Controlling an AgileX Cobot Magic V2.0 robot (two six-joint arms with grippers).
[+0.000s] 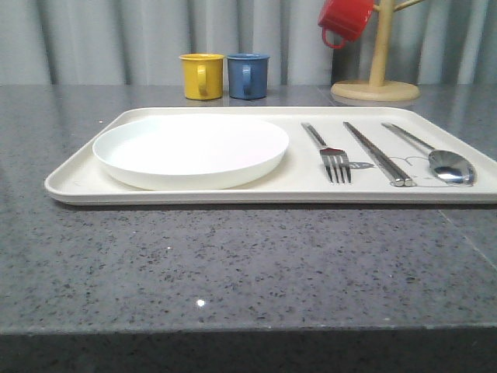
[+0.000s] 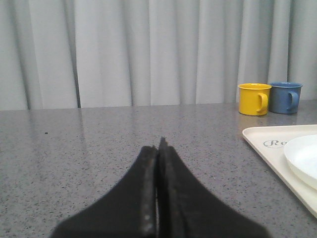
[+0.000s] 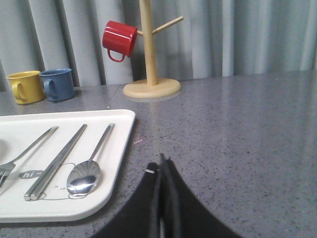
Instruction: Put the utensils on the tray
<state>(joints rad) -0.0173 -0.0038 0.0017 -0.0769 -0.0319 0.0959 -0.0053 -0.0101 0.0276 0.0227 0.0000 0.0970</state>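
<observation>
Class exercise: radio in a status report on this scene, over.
Left gripper shut, right gripper shut, both empty. Fork, chopsticks, spoon on tray beside plate. Nothing obstructing.

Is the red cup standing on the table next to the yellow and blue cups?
No, the red cup hangs on a peg of the wooden cup stand, above the table, while the yellow cup and blue cup stand on the table.

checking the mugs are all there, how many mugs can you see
3: yellow mug and blue mug side by side on the table behind the tray; red mug hanging on the wooden mug tree.
</observation>
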